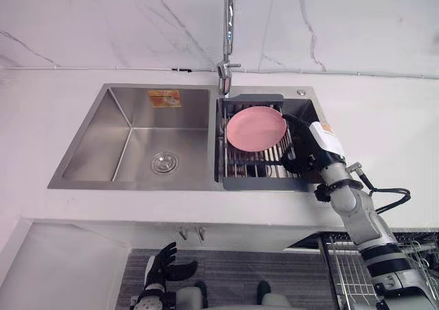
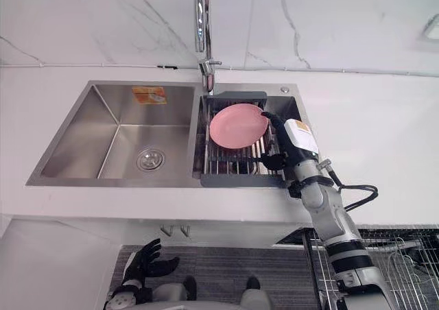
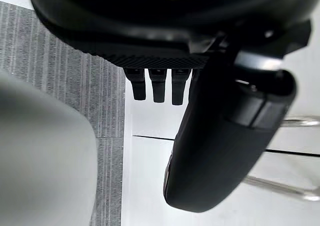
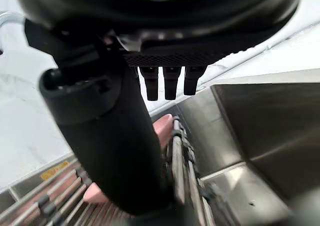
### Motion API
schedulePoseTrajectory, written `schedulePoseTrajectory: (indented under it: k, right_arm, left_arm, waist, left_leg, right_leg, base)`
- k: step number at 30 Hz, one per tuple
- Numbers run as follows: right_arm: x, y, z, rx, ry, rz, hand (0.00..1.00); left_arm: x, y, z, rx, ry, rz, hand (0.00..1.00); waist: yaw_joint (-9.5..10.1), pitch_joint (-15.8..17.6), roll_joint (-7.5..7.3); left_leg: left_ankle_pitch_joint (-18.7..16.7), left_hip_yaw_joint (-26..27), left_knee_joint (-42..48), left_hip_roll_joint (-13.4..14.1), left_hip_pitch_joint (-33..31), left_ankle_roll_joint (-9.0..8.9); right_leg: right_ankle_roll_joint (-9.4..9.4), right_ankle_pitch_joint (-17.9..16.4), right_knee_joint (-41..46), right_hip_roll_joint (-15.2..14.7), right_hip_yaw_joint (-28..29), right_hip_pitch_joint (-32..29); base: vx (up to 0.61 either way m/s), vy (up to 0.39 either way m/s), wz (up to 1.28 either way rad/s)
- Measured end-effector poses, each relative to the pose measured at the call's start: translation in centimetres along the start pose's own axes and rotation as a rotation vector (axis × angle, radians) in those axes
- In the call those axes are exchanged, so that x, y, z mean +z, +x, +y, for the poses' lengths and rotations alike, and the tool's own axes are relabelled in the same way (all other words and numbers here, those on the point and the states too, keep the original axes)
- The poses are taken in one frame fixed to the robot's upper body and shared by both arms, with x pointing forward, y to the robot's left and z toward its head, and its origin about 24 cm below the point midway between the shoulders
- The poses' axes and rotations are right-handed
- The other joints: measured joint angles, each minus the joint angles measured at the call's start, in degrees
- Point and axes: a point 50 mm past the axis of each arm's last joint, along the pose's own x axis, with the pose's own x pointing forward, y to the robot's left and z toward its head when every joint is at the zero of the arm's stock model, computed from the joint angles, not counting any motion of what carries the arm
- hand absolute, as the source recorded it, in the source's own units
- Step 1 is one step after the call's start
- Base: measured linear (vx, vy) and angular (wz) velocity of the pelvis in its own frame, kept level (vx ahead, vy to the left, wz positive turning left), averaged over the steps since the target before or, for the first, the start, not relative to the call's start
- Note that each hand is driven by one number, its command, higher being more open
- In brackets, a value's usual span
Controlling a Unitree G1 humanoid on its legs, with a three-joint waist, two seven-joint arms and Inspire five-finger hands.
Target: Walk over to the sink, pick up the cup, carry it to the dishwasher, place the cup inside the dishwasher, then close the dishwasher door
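Observation:
My right hand (image 1: 300, 160) reaches into the right basin of the steel sink (image 1: 130, 184), at the right end of a dark dish rack (image 1: 247, 167). In its wrist view the fingers (image 4: 170, 83) are straight and hold nothing, with the thumb (image 4: 115, 151) over the rack bars. A pink plate (image 1: 256, 127) lies on the rack just left of this hand, and it also shows past the thumb as the pink plate (image 4: 162, 128). My left hand (image 1: 161, 267) hangs low in front of the counter, open, thumb (image 3: 220, 136) relaxed.
The left basin with its drain (image 1: 164, 162) holds nothing. A tall faucet (image 1: 227, 36) stands behind the divider. White counter (image 1: 384, 118) surrounds the sink. A wire dishwasher rack (image 1: 350, 269) sticks out below the counter at the lower right. Grey striped floor (image 1: 226, 269) lies below.

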Motion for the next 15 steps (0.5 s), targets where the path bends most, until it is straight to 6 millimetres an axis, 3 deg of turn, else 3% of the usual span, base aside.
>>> schedulePoseTrajectory:
  k: [9,15]
  right_arm:
    - [0.2,0.4,-0.4,-0.029,-0.036,0.001,0.9]
    - [0.8,2.2,-0.6,-0.034,-0.098,-0.009,0.9]
  left_arm:
    - [0.2,0.0,0.1,0.001,0.002,-0.006,0.9]
    - [0.5,0.1,0.2,0.003,0.006,-0.021,0.9]
  waist:
    - [0.19,0.0,0.0]
    - [0.76,0.07,0.02]
  left_leg:
    - [0.32,-0.43,1.33,0.04,-2.56,-0.07]
    - [-0.08,-0.91,3.51,0.38,-4.98,0.27]
  right_leg:
    - [-0.7,-0.04,0.12,0.16,0.05,-1.78]
    - [-0.69,0.55,0.11,0.61,-0.58,-2.74]
  base:
    - [-0.08,0.001,0.02]
    - [0.04,-0.002,0.03]
